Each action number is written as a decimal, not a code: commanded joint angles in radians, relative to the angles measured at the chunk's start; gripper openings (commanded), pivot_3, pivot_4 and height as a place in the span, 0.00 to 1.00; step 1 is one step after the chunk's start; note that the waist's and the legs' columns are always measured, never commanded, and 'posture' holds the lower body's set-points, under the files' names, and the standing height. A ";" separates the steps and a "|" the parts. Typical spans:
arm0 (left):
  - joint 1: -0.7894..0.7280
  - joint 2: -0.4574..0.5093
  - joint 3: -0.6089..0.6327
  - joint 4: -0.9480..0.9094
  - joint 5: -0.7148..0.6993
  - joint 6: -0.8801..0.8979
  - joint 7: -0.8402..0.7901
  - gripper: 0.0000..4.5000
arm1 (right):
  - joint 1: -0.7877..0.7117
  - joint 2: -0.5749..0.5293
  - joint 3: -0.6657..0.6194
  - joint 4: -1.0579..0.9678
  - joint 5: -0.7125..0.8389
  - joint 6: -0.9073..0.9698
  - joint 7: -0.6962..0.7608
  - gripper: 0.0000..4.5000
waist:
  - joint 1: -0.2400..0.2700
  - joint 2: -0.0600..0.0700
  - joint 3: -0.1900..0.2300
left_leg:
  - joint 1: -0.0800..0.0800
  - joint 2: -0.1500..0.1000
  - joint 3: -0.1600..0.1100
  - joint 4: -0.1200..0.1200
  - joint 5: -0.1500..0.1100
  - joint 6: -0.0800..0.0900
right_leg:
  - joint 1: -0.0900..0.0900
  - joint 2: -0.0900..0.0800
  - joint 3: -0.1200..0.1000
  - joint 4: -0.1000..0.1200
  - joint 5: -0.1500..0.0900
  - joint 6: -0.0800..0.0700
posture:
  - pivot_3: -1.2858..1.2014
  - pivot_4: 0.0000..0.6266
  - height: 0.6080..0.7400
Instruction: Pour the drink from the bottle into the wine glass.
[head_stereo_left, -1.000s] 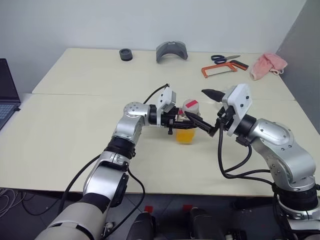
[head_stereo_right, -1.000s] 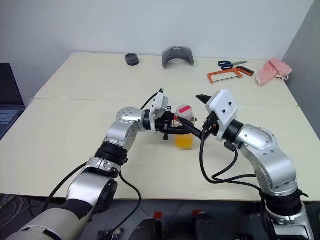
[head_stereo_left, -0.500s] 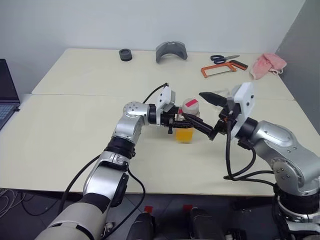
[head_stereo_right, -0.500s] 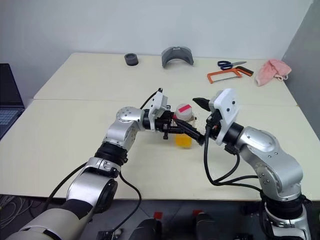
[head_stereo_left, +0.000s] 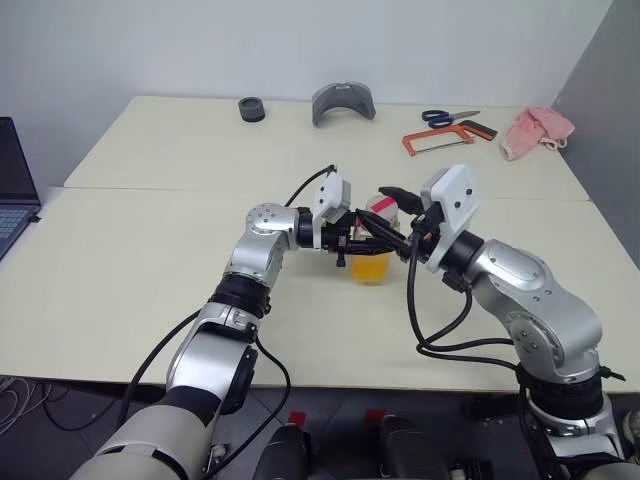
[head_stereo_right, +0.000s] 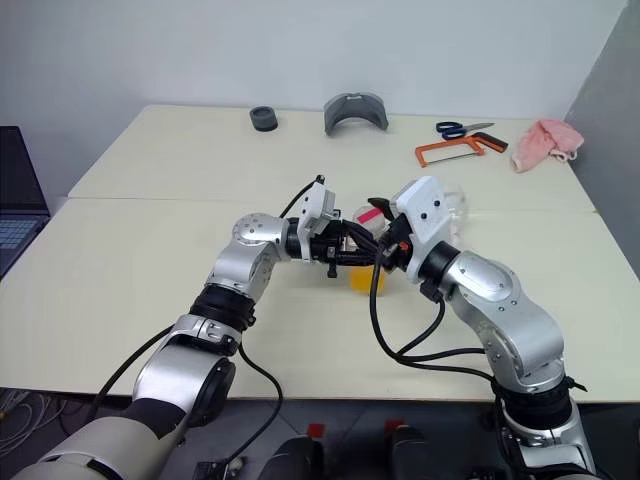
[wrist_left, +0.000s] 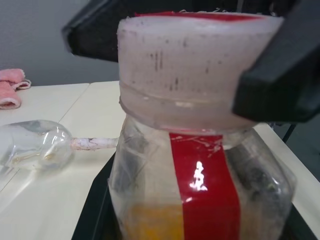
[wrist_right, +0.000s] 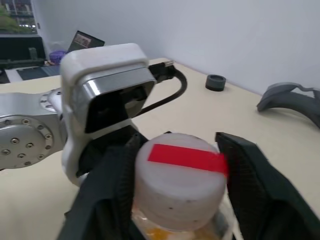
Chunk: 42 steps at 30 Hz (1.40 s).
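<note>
Left jaws: your left gripper (head_stereo_left: 352, 243) was clamped on the bottle (wrist_left: 200, 150), pinching its body from the side below the cap.
Right jaws: your right gripper (wrist_right: 180, 185) had a black finger (wrist_right: 107, 187) on each side of the cap (wrist_right: 180, 172); they looked close against it, but whether they had truly gripped it I could not tell.
Bottle: your left gripper held it upright in the air above the middle of the table (head_stereo_left: 120, 290), between your two arms, with the red stripe running down its side and across the cap top.
Drink: the drink (head_stereo_left: 369, 269) sat low in the bottle, orange and apparently all still inside.
Wine glass: the wine glass (wrist_left: 35, 146) lay on its side on the table beyond the bottle, bowl empty, stem pointing toward the bottle, well apart from both grippers.
Done so far: you had the bottle secured in one gripper and the other placed at the cap.
Still to do: by the look of it, the cap was not yet off, so unscrewing came first; then the glass needed standing upright before you could tip the bottle over it. Nothing had been poured.
</note>
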<state>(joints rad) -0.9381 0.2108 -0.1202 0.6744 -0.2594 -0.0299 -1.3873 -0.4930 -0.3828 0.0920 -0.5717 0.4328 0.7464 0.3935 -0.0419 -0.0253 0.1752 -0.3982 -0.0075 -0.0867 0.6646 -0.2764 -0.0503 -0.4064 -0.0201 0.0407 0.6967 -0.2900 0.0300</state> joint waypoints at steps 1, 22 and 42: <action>-0.008 0.000 0.005 -0.023 -0.010 -0.005 -0.011 0.37 | -0.004 -0.019 -0.012 -0.017 0.022 -0.049 0.065 0.42 | 0.000 0.000 0.000 | 0.000 0.000 0.000 0.000 0.000 0.000 | 0.000 0.000 0.000 0.000 0.000 0.000 | 0.52 0.24 1.00; 0.008 0.029 0.002 -0.073 -0.018 0.039 -0.059 0.36 | -0.132 -0.170 -0.075 0.229 0.057 -0.218 0.415 0.97 | -0.009 0.001 0.001 | 0.000 0.001 -0.001 0.000 0.000 0.000 | 0.000 -0.002 0.000 0.000 0.000 0.000 | 0.52 0.24 1.00; 0.004 0.022 0.001 -0.060 -0.013 0.031 -0.052 0.36 | 0.001 -0.139 -0.102 0.092 -0.007 -0.159 0.207 0.97 | -0.009 0.001 0.001 | 0.000 0.000 -0.004 0.000 0.000 0.000 | 0.000 -0.001 0.000 0.000 0.000 0.000 | 0.52 0.24 1.00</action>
<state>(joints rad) -0.9137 0.2336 -0.1293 0.6346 -0.2567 0.0169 -1.4294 -0.4940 -0.5046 0.0484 -0.4562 0.4219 0.5810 0.6244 -0.0510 -0.0246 0.1757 -0.3984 -0.0076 -0.0907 0.6648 -0.2763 -0.0504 -0.4065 -0.0209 0.0407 0.6969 -0.2900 0.0300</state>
